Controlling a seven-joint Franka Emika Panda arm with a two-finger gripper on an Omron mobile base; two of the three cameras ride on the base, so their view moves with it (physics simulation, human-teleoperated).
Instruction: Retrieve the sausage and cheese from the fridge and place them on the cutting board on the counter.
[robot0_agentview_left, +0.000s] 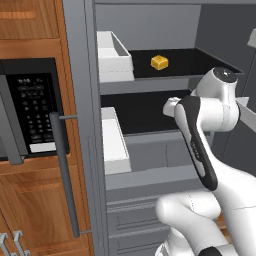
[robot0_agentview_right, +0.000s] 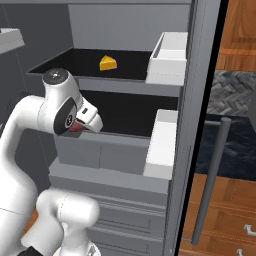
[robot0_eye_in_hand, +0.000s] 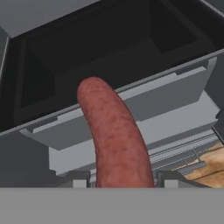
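My gripper (robot0_eye_in_hand: 124, 179) is shut on the reddish-brown sausage (robot0_eye_in_hand: 113, 131), which rises curved between the two grey fingertips (robot0_eye_in_hand: 81, 178) in the hand view. It hangs in front of the open fridge's (robot0_agentview_right: 197, 100) middle black shelf (robot0_agentview_left: 145, 112). In the right base view a bit of the sausage (robot0_agentview_right: 75, 128) shows under the white hand. The yellow-orange cheese (robot0_agentview_left: 159, 62) lies on the upper shelf, well above and behind the hand, cheese (robot0_agentview_right: 108, 63). The dark counter (robot0_agentview_right: 237, 150) shows past the fridge door on the right. The cutting board is out of view.
White door bins (robot0_agentview_left: 114, 55) (robot0_agentview_right: 162, 145) hang on the open doors at either side. A black-panelled microwave (robot0_agentview_left: 30, 107) sits in wooden cabinets to the left. Grey drawers (robot0_agentview_right: 115, 157) lie below the middle shelf. A long bar handle (robot0_agentview_left: 65, 175) stands on the left door.
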